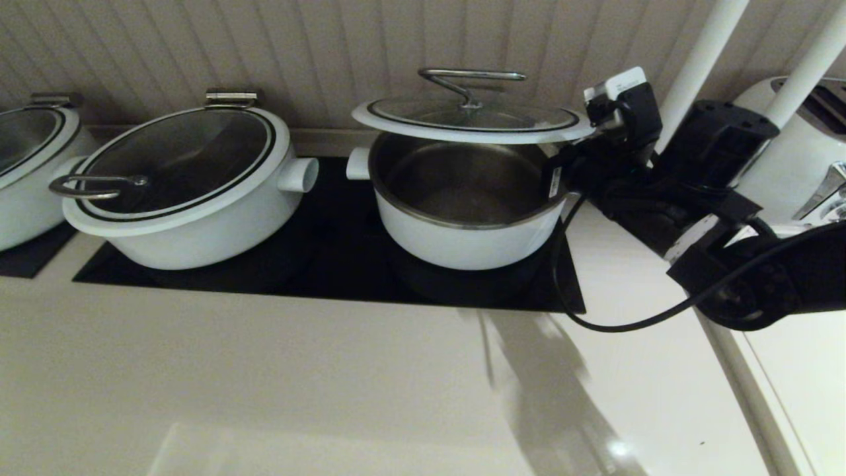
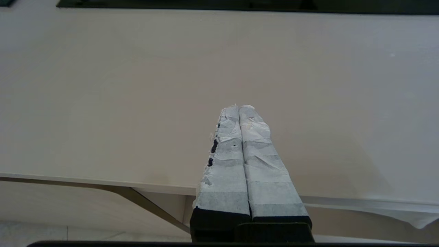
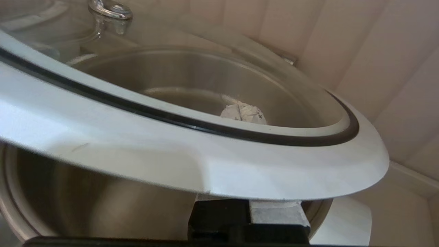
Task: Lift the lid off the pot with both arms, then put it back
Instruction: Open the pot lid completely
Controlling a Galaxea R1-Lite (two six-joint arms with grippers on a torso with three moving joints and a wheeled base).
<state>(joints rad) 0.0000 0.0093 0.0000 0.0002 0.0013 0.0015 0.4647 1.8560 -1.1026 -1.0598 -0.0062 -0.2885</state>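
The lid hovers level a little above the pot, whose steel bowl is open and empty. My right gripper reaches in from the right under the lid's rim. In the right wrist view the lid lies across the top of my right gripper, whose fingers are pressed together; their tips show through the glass over the pot's steel bowl. My left gripper is shut and empty over the bare counter near its front edge, out of the head view.
A wider white pot with a loop-handled lid stands left of the pot on the black cooktop. Another pot is at the far left. A white toaster stands right. The panelled wall is close behind. A black cable hangs from the right arm.
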